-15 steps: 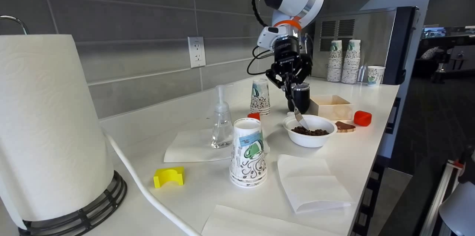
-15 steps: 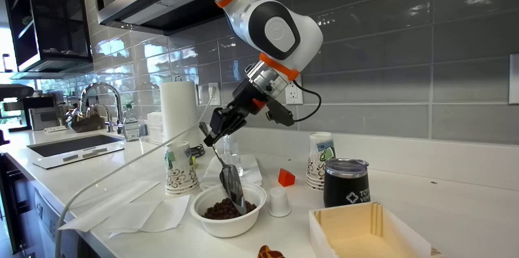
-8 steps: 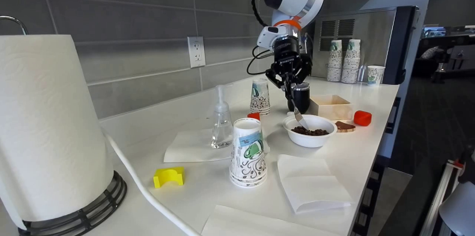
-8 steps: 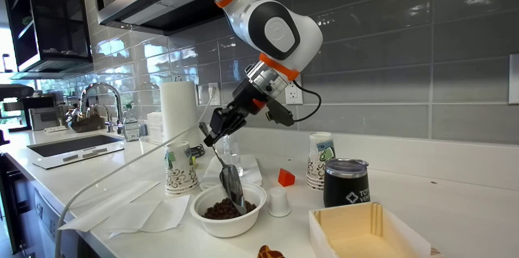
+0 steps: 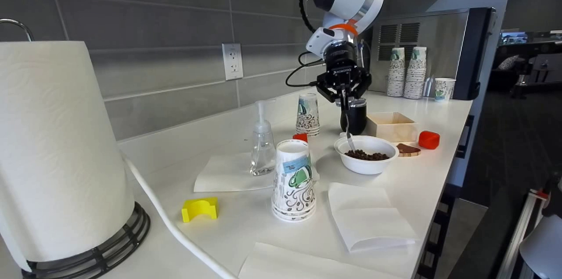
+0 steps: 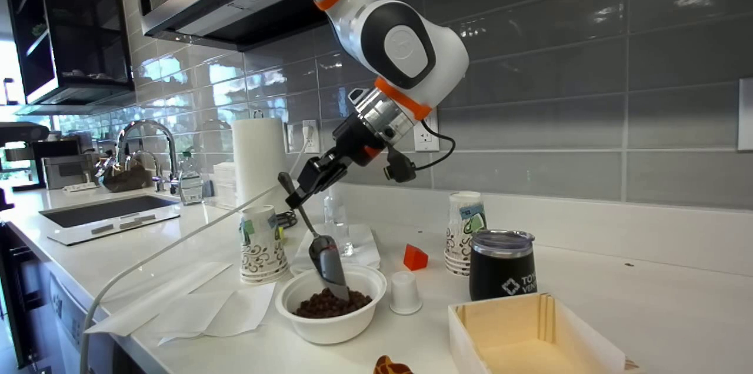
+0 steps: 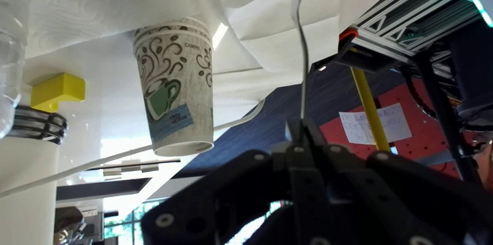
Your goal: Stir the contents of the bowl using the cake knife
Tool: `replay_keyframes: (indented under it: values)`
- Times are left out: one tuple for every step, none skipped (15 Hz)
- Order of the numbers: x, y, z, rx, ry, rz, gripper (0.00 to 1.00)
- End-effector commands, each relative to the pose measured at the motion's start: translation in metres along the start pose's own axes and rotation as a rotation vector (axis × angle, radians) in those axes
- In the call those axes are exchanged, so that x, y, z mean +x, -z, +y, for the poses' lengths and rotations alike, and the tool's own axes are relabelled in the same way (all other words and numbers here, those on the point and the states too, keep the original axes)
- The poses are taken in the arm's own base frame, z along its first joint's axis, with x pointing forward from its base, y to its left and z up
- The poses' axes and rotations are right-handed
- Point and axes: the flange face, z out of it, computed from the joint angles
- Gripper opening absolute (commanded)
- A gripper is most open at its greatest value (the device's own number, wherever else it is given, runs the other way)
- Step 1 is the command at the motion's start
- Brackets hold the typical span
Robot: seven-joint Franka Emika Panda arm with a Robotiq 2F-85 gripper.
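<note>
Knife [image 6: 324, 256] is leaning down into the bowl [image 6: 322, 331], its tip meeting the dark bits [image 6: 322, 307]; how deep, the bits are hiding. At 3 o'clock from the bowl in an exterior view, a small cup [image 6: 405, 294] is standing just beside it on the tabletop [image 6: 570, 286].

The blade [image 5: 350, 141] is turning about its length: in an exterior view it is now showing little more than its edge instead of the broad face of moments ago, and its tip is drifting towards 9 o'clock. The bowl is keeping its place and the bits are looking much the same, so the stirring is probably only beginning, this turn likely angling the blade for a stroke.

The gripper [image 7: 303, 125] is clamping the knife, its 2 fingers pinching the shaft [image 7: 304, 67]. In an exterior view the handle [image 6: 286, 183] is jutting past them towards 11 o'clock, and the long axis is running to the tip at 5 o'clock. In an exterior view the shaft [image 5: 347, 116] is pointing nearly to 6 o'clock; in the wrist view it is heading for 12 o'clock.
</note>
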Motion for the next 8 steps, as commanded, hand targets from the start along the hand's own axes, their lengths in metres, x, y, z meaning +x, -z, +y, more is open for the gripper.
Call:
replay_keyframes:
  values:
    - [0.008,-0.002,-0.004,0.061,0.103,0.108,0.01]
    - [0.010,-0.004,-0.007,0.076,0.117,0.125,0.01]
    - [0.012,-0.005,-0.010,0.102,0.127,0.152,0.01]
    - [0.012,-0.006,-0.013,0.112,0.122,0.165,0.01]
    - [0.013,-0.005,-0.015,0.117,0.116,0.175,0.01]
    - [0.013,-0.003,-0.018,0.113,0.102,0.177,0.01]
    - [0.011,-0.001,-0.020,0.102,0.090,0.171,0.01]
    - [0.008,0.002,-0.020,0.093,0.082,0.168,0.01]
